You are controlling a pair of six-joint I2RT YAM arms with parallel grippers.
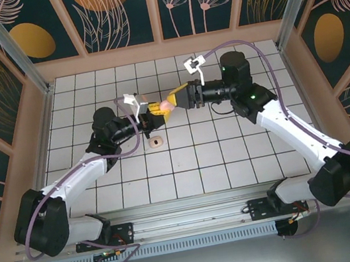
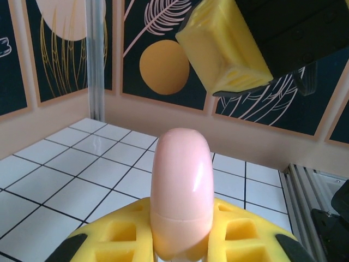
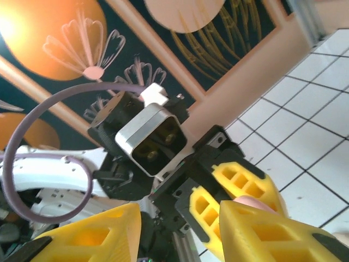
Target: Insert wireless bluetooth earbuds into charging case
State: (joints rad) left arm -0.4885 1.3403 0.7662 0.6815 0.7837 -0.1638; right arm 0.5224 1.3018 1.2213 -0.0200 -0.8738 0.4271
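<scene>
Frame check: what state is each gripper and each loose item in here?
left gripper: shut on the pink piece, off the tiles.
pink piece: upright between the left fingers, seam showing.
right gripper: open, empty, close to the pink piece, not touching.
beige case: lying on the tiles, free of both grippers; open or shut unclear.

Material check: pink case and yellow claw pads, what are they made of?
Charging case: likely hard moulded plastic, glossy; bright streak highlight and a fine seam around it. Left claw pads: yellow, matte, maybe printed plastic or soft rubber, can't tell which; open lattice cells, no glare.
</scene>
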